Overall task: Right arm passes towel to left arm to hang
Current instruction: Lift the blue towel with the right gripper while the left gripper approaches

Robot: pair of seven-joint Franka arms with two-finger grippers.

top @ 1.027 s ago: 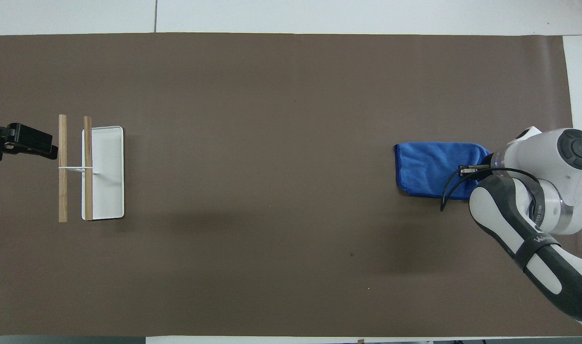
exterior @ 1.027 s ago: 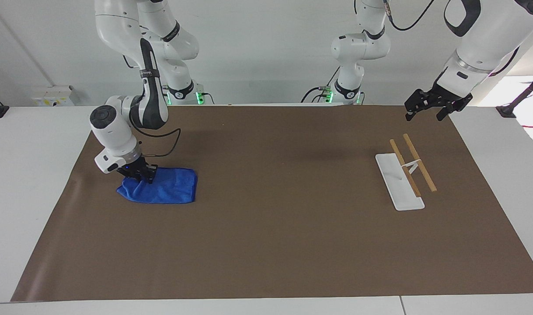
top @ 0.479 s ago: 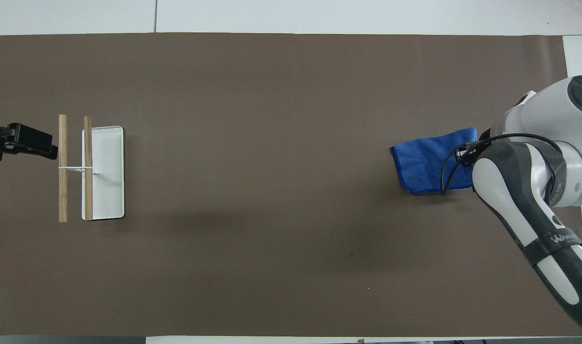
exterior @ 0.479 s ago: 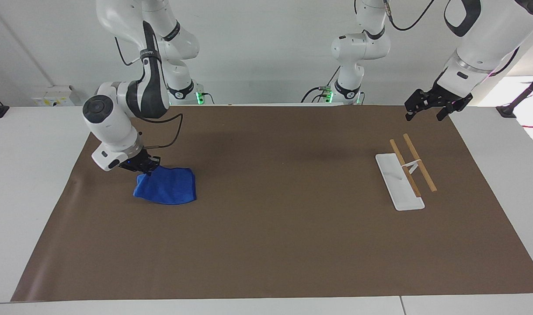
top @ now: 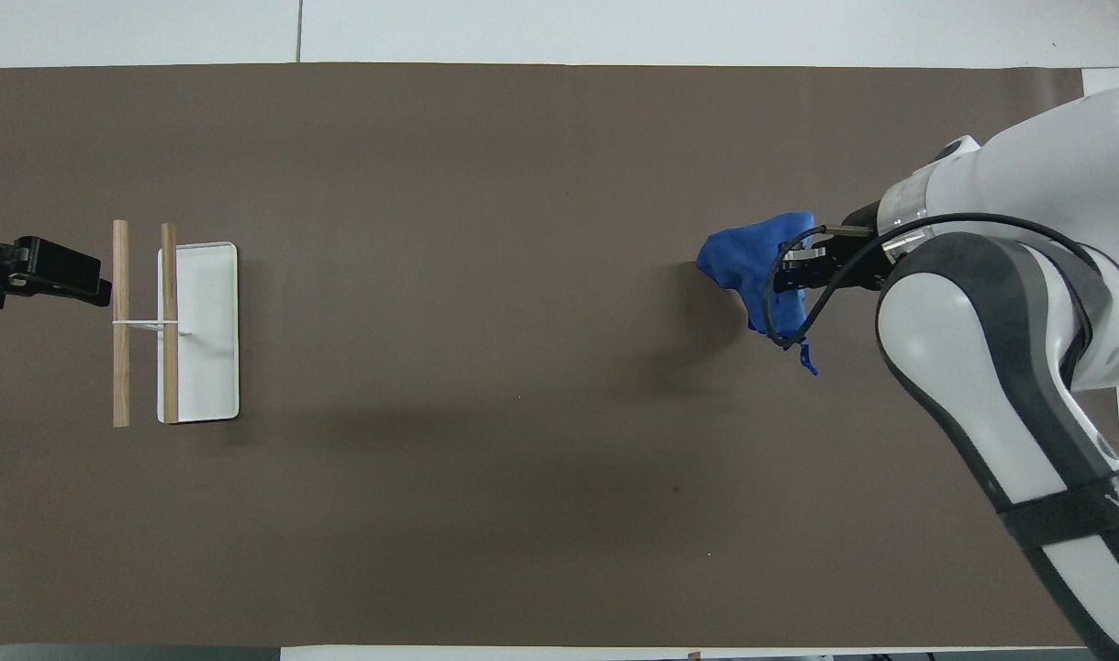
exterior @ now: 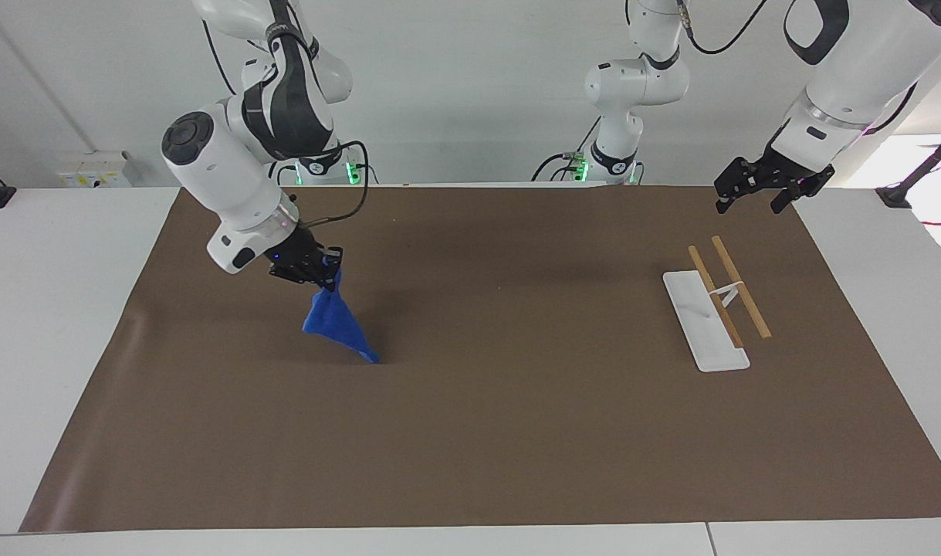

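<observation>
Soft blue cloth towel [exterior: 333, 323], matt brown paper mat [exterior: 485, 432], glossy white rack base [exterior: 702, 328], wooden rails [exterior: 736, 286].

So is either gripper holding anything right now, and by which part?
The right gripper holds the blue towel by its top corner; the rest hangs down. The left gripper holds nothing.

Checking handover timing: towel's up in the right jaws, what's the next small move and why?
Probably carry it toward the left gripper. The right gripper holds the blue towel with its tip near the mat, while the left waits over the mat's edge beside the rack.
</observation>
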